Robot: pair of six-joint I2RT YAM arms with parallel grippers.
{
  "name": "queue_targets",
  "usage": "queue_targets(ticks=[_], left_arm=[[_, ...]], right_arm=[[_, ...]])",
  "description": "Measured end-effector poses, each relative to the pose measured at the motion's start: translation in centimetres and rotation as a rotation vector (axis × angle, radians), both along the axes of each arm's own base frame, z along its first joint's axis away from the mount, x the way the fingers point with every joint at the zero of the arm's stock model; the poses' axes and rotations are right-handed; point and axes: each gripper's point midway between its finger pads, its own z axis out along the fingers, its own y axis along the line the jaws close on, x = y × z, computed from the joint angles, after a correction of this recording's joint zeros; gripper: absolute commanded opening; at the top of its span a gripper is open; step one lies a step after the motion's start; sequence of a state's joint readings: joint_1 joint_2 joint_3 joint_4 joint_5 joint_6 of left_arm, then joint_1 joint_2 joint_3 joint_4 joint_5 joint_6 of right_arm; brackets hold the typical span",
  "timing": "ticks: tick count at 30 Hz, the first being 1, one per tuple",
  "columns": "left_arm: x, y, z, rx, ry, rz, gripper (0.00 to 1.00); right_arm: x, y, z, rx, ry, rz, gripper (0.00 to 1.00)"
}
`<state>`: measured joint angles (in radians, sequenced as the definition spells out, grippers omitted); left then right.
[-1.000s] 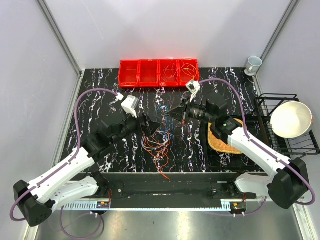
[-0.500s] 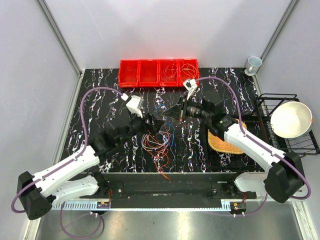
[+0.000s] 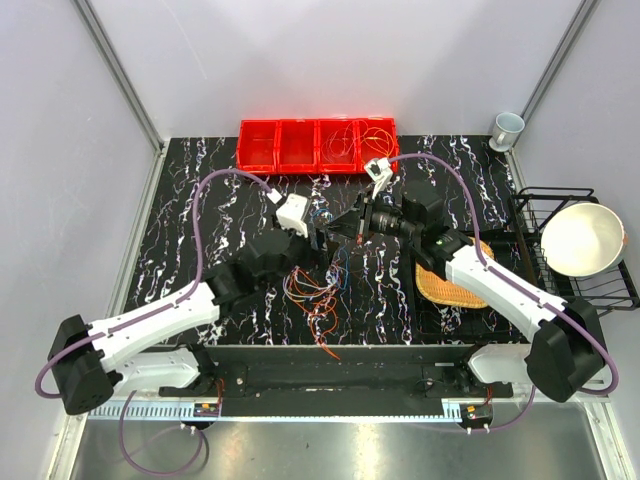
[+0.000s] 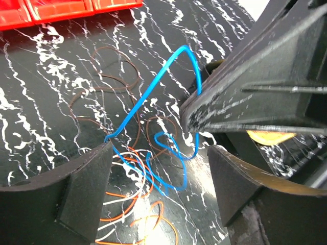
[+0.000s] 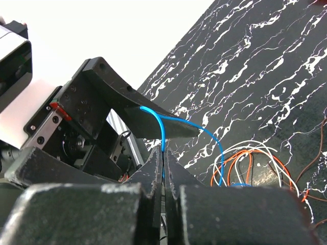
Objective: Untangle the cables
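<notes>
Right hand (image 5: 163, 153) pinches blue cable (image 5: 162, 130); left hand (image 4: 159, 148) spread, maybe touching.

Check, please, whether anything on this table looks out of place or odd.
The cables lie in a tangled heap on the table, with orange, white and blue loops crossing. One blue cable rises out of the heap, pinched in the shut right hand and arching across the open left hand.

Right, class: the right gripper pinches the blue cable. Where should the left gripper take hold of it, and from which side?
Probably best is the straight rising stretch of the blue cable. It arches up in the air, clear of the orange cables, so nothing else gets caught. Come in from the left gripper side, its open jaws straddling that stretch, opposite the right gripper that holds the cable up.
</notes>
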<state>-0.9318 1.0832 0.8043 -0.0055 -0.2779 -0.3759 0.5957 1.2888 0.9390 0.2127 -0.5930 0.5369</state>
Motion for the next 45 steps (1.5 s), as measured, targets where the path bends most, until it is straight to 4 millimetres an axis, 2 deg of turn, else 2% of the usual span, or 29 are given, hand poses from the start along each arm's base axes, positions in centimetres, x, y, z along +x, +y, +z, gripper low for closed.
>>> queue_targets(ticks=[9, 12, 19, 24, 28, 33, 40, 45], left_arm=[[1.4, 0.3, 0.2, 0.05, -0.033, 0.12, 0.67], [1.7, 0.7, 0.0, 0.064, -0.037, 0.151, 0.68], [2.1, 2.0, -0.4, 0.109, -0.043, 0.232, 0.78], [2.2, 3.2, -1.2, 0.152, -0.029, 0.282, 0.78], [2.2, 3.6, -1.4, 0.166, -0.027, 0.301, 0.73], [2.3, 3.5, -1.2, 0.155, -0.033, 0.303, 0.66], [2.7, 2.5, -1.6, 0.147, -0.036, 0.291, 0.66], [2.6, 2.0, -2.0, 0.152, -0.033, 0.275, 0.7]], right_arm=[[0.0, 0.0, 0.0, 0.003, 0.004, 0.0, 0.0], [0.0, 0.0, 0.1, 0.004, 0.005, 0.0, 0.0], [0.0, 0.0, 0.1, 0.004, 0.005, -0.001, 0.0], [0.0, 0.0, 0.1, 0.004, 0.005, -0.001, 0.0], [0.0, 0.0, 0.1, 0.005, 0.005, -0.001, 0.0], [0.0, 0.0, 0.1, 0.006, 0.007, 0.0, 0.0], [0.0, 0.1, 0.2, 0.011, 0.01, -0.002, 0.0], [0.0, 0.1, 0.2, 0.012, 0.012, -0.002, 0.0]])
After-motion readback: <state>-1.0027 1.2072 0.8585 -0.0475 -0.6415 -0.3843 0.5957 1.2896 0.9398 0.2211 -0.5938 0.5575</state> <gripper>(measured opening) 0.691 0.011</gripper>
